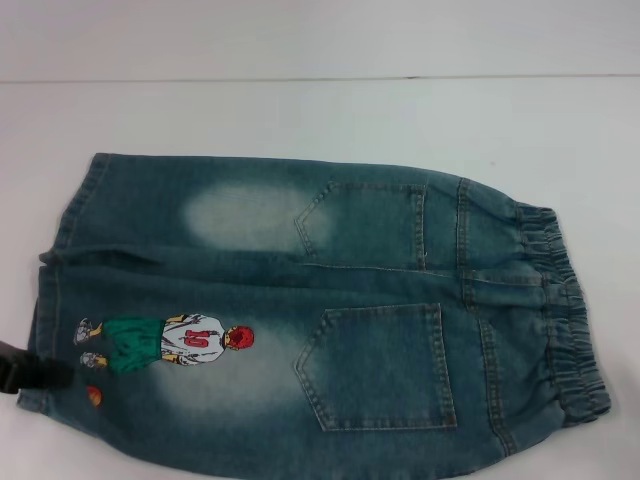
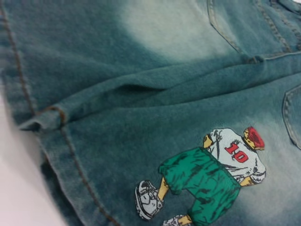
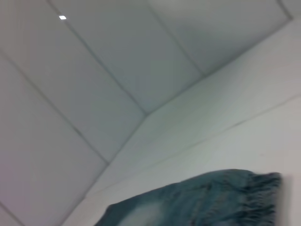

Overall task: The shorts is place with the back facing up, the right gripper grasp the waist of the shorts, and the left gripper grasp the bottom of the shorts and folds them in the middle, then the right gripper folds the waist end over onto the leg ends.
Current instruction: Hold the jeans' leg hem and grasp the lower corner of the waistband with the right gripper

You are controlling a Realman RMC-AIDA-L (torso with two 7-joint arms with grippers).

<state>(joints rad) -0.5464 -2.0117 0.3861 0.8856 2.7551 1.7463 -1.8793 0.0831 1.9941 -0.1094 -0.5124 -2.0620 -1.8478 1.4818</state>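
**On the bench: shorts lying flat, back up, left gripper at the hem**

Across the white bench (image 1: 300, 110) the shorts (image 1: 300, 330) are lying spread flat with the back facing up, both patch pockets showing. The waist of the shorts (image 1: 565, 310), gathered and crinkled, is pointing toward the bench's right edge; the bottom of the shorts (image 1: 55, 290) is lying toward the left edge. The embroidered cartoon figure (image 1: 175, 340) is sitting on the near leg, with a small orange ball (image 1: 93, 395) just beside it near the hem.

At the near-left corner of the garment, the left gripper (image 1: 25, 370) is showing only as a dark shape touching or overlapping the hem; whether its fingers are parted or closed cannot be told. The left wrist camera is looking closely at the stitched hem (image 2: 51, 141) and the split between the two legs.

The right gripper is not appearing in any view. Its wrist camera is looking across the waistband (image 3: 263, 188) from low down, toward the wall.
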